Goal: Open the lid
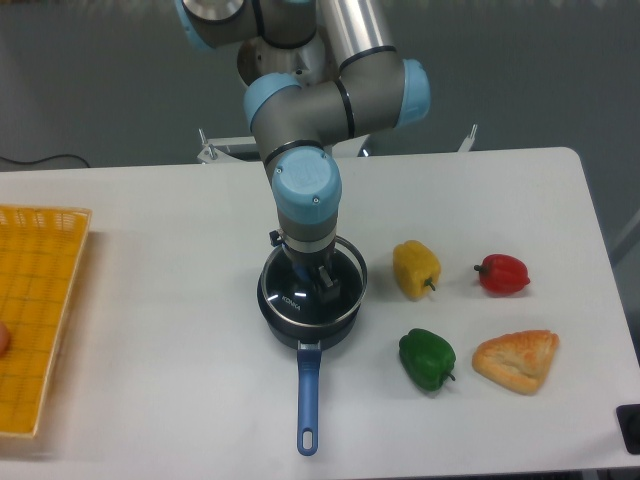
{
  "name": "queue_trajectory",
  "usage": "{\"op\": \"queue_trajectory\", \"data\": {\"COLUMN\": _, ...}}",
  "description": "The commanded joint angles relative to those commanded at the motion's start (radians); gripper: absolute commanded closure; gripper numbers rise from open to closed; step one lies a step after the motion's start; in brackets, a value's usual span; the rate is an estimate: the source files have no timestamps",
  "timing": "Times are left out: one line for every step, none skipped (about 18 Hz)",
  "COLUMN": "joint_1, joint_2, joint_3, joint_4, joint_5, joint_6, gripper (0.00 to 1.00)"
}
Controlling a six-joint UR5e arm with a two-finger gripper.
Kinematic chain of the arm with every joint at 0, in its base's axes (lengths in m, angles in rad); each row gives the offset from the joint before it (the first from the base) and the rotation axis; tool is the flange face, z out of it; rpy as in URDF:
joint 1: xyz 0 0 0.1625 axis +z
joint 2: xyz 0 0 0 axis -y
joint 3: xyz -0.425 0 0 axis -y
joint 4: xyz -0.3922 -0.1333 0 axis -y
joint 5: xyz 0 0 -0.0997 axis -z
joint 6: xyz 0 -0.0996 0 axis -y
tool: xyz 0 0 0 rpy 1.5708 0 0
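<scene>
I've got the gripper (313, 283) clamped on the knob and the lid (312, 288) riding just above the pan (304, 345) (rim looks clear), so what's left is carrying it aside.

Lid (312, 293): round clear glass, metal rim, small white lettering at near-left edge. Position: over the saucepan (303, 340), centre of table, roughly level.
</scene>
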Motion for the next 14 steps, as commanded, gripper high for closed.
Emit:
{"op": "queue_trajectory", "data": {"joint_1": 0.002, "joint_2": 0.000, "joint_3": 0.005, "joint_4": -0.002, "joint_5": 0.000, "joint_6": 0.000, "gripper": 0.33}}
{"op": "queue_trajectory", "data": {"joint_1": 0.002, "joint_2": 0.002, "joint_3": 0.008, "joint_4": -0.002, "joint_5": 0.000, "joint_6": 0.000, "gripper": 0.33}}
{"op": "queue_trajectory", "data": {"joint_1": 0.002, "joint_2": 0.000, "joint_3": 0.014, "joint_4": -0.006, "joint_5": 0.000, "joint_6": 0.000, "gripper": 0.33}}
{"op": "queue_trajectory", "data": {"joint_1": 0.002, "joint_2": 0.000, "joint_3": 0.020, "joint_4": -0.017, "joint_5": 0.000, "joint_6": 0.000, "gripper": 0.33}}
{"op": "queue_trajectory", "data": {"joint_1": 0.002, "joint_2": 0.000, "joint_3": 0.028, "joint_4": -0.026, "joint_5": 0.000, "joint_6": 0.000, "gripper": 0.33}}
{"op": "queue_trajectory", "data": {"joint_1": 0.002, "joint_2": 0.000, "joint_3": 0.034, "joint_4": -0.038, "joint_5": 0.000, "joint_6": 0.000, "gripper": 0.33}}
{"op": "queue_trajectory", "data": {"joint_1": 0.003, "joint_2": 0.002, "joint_3": 0.046, "joint_4": -0.050, "joint_5": 0.000, "joint_6": 0.000, "gripper": 0.33}}
{"op": "queue_trajectory", "data": {"joint_1": 0.005, "joint_2": 0.002, "joint_3": 0.058, "joint_4": -0.069, "joint_5": 0.000, "joint_6": 0.000, "gripper": 0.33}}
{"op": "queue_trajectory", "data": {"joint_1": 0.005, "joint_2": 0.002, "joint_3": 0.077, "joint_4": -0.090, "joint_5": 0.000, "joint_6": 0.000, "gripper": 0.33}}
{"op": "queue_trajectory", "data": {"joint_1": 0.005, "joint_2": 0.002, "joint_3": 0.092, "joint_4": -0.112, "joint_5": 0.000, "joint_6": 0.000, "gripper": 0.33}}
{"op": "queue_trajectory", "data": {"joint_1": 0.006, "joint_2": 0.002, "joint_3": 0.109, "joint_4": -0.129, "joint_5": 0.000, "joint_6": 0.000, "gripper": 0.33}}
{"op": "queue_trajectory", "data": {"joint_1": 0.006, "joint_2": 0.000, "joint_3": 0.113, "joint_4": -0.138, "joint_5": 0.000, "joint_6": 0.000, "gripper": 0.33}}
{"op": "queue_trajectory", "data": {"joint_1": 0.006, "joint_2": 0.000, "joint_3": 0.115, "joint_4": -0.140, "joint_5": 0.000, "joint_6": 0.000, "gripper": 0.33}}
{"op": "queue_trajectory", "data": {"joint_1": 0.006, "joint_2": 0.000, "joint_3": 0.115, "joint_4": -0.141, "joint_5": 0.000, "joint_6": 0.000, "gripper": 0.33}}
